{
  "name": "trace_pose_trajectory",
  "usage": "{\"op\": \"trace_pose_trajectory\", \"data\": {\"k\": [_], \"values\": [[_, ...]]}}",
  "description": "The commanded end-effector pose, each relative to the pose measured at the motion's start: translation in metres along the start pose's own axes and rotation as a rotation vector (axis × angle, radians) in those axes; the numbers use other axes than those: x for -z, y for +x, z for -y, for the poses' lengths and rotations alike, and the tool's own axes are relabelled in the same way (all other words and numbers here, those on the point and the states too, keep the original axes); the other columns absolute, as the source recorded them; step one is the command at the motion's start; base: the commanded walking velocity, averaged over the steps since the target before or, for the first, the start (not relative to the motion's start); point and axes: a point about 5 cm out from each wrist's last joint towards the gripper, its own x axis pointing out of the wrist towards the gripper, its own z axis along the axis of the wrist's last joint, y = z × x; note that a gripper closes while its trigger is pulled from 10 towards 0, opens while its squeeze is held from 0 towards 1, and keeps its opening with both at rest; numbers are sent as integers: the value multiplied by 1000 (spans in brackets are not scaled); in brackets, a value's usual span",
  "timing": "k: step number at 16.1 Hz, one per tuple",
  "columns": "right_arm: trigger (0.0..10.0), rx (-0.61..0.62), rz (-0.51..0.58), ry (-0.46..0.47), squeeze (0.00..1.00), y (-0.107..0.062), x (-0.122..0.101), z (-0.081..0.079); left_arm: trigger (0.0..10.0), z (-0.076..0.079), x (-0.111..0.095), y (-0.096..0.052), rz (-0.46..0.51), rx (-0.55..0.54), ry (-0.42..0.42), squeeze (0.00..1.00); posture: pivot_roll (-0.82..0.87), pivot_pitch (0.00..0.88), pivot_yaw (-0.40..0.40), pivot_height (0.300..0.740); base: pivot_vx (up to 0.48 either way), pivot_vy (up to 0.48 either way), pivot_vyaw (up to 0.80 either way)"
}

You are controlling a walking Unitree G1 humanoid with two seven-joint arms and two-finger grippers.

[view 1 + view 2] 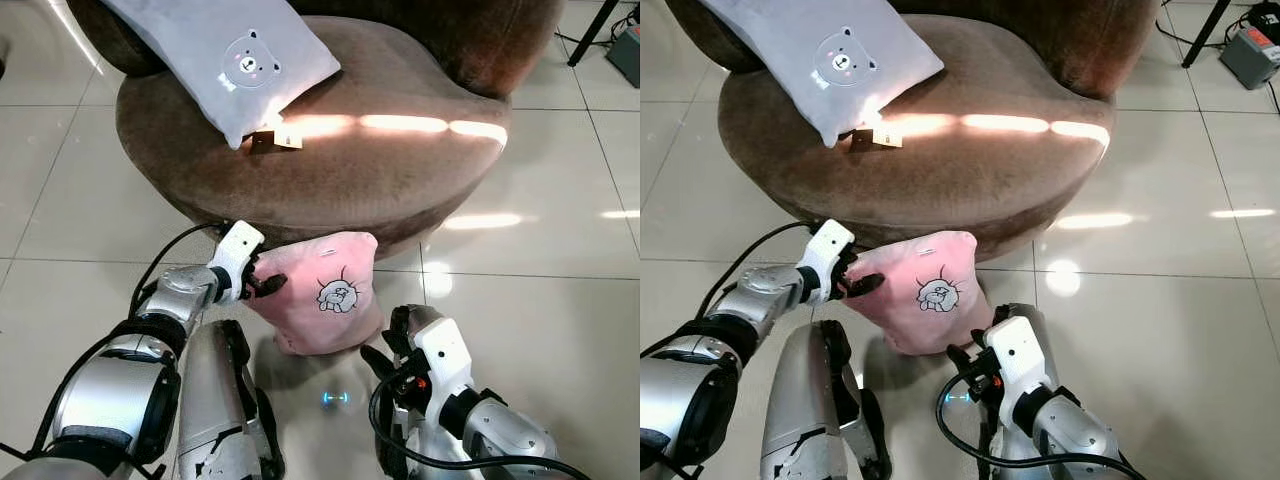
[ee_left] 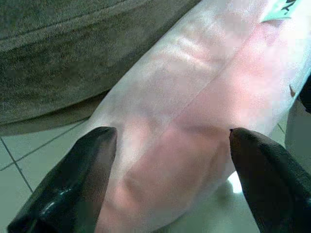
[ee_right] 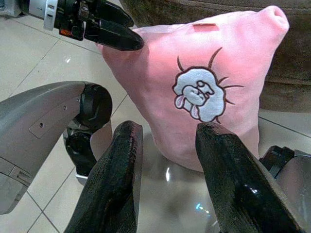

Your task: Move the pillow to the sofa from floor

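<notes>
The left gripper holds the pink pillow (image 1: 322,296) above the tiled floor (image 1: 560,300), the right gripper's jaws apart.

— I'm seeing a pink pillow (image 1: 322,295) showing a white cartoon dog outlined in black. What's showing on the sofa?

— I'm looking at a brown sofa (image 1: 400,170) carrying a pale grey pillow (image 1: 225,55) with a white bear face. The floor tiles (image 1: 560,300) are showing glossy off-white with dark grout lines. I'm also seeing black fingers (image 3: 116,189) on silver arms.
</notes>
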Motion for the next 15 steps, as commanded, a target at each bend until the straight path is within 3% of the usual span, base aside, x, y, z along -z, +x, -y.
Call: {"op": "trace_pose_trajectory", "data": {"k": [1, 5, 7, 10, 11, 12, 15], "values": [[10000, -19, -22, 14, 0, -3, 6, -4, 10000, -5, 6, -5, -31, 3, -16, 1000, -162, 305, 49, 521, 0, 0, 0], [10000, -34, -31, 18, 0, -7, 5, -8, 10000, -13, 12, -11, -88, -37, 50, 1000, -167, 328, 36, 521, 0, 0, 0], [10000, -36, -37, 24, 0, -11, 5, -11, 10000, -20, 10, -14, -69, -103, 49, 1000, -176, 346, 32, 521, 0, 0, 0], [10000, -4, -47, 31, 0, -17, 6, -14, 10000, -28, 6, -17, -33, -242, 119, 1000, -206, 376, 23, 521, 0, 0, 0], [10000, 15, -47, 32, 0, -20, 6, -14, 10000, -29, 6, -18, -31, -274, 134, 914, -219, 386, 16, 521, 0, 0, 0], [10000, 23, -47, 34, 0, -21, 6, -14, 10000, -29, 8, -18, -35, -294, 140, 0, -225, 392, 13, 521, 0, 0, 0], [10000, -13, -47, 46, 0, -27, 5, -21, 10000, -22, 26, -15, -92, -348, 170, 0, -245, 411, -8, 521, 0, 0, 0]]}}
